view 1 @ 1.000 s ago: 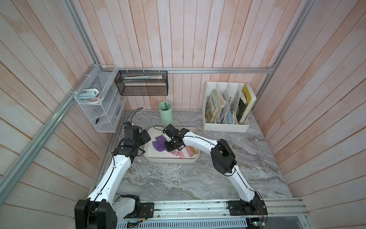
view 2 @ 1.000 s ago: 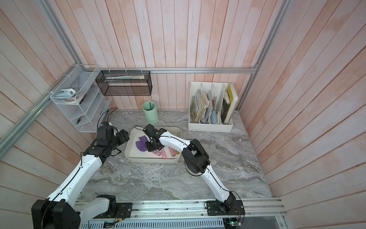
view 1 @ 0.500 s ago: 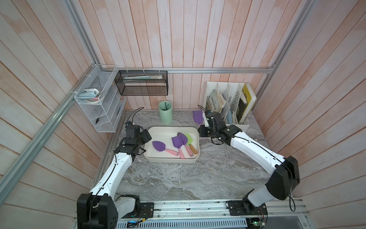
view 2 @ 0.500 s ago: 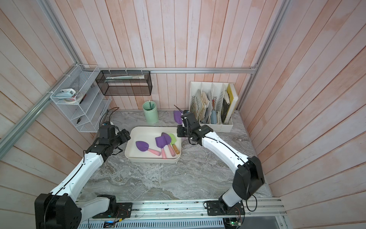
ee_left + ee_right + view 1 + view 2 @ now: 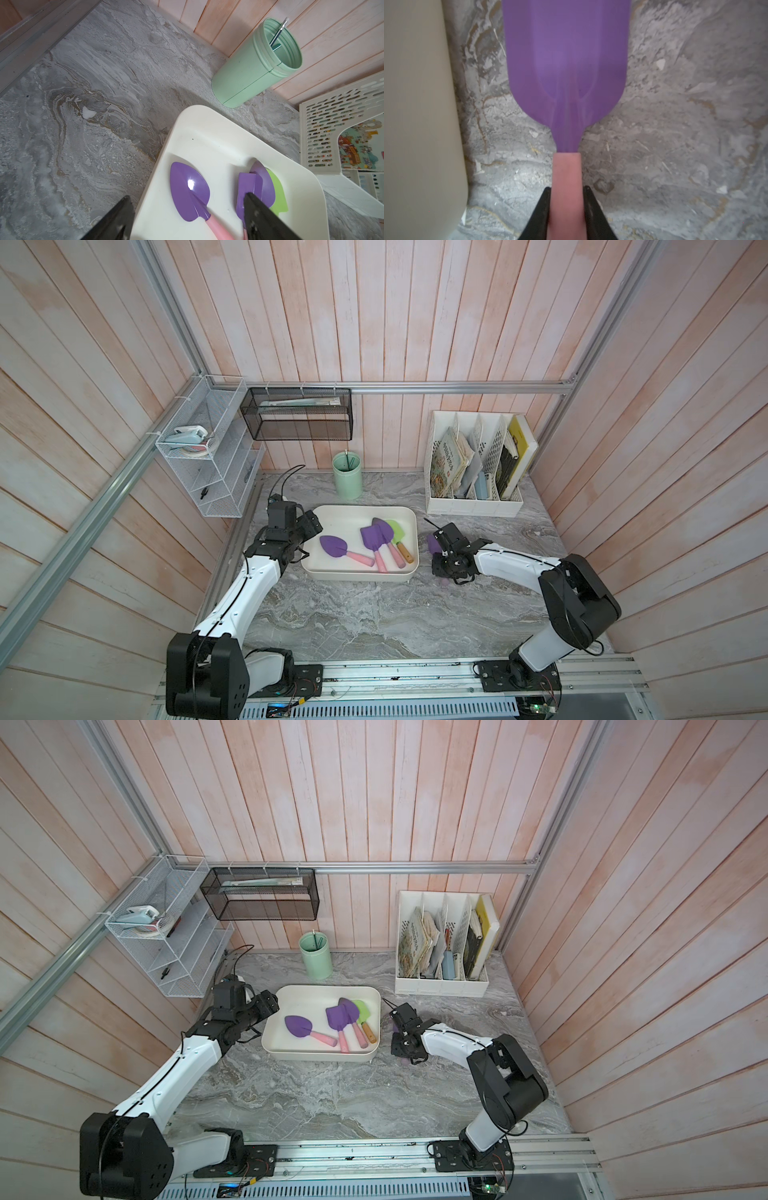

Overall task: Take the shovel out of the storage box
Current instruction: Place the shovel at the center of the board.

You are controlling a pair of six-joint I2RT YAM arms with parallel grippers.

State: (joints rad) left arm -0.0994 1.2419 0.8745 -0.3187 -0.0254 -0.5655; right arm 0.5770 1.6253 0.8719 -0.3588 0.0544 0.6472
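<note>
The storage box [image 5: 365, 508] [image 5: 328, 987] is a cream-white tub in mid-table. Inside lie a pointed purple shovel with a pink handle [image 5: 335, 546] [image 5: 188, 187], a square purple one [image 5: 376, 536] and a green one [image 5: 395, 529]. My right gripper [image 5: 446, 565] [image 5: 566, 188] is shut on the pink handle of another purple shovel [image 5: 566, 62] [image 5: 433, 544]. It holds it low over the marble, just right of the box's outer wall [image 5: 415, 104]. My left gripper [image 5: 309, 526] [image 5: 187, 198] stands open at the box's left rim, one finger outside, one over the inside.
A mint-green cup [image 5: 347, 481] with a pen stands behind the box. A white slotted file rack [image 5: 473, 506] with books sits back right. A black mesh basket [image 5: 301, 414] and a white wire shelf [image 5: 208, 464] hang on the walls at back left.
My right gripper was inside the box a second ago, then lifted a purple shovel up near the file rack. Now it has brought the shovel down right of the box. Left arm barely moved.
</note>
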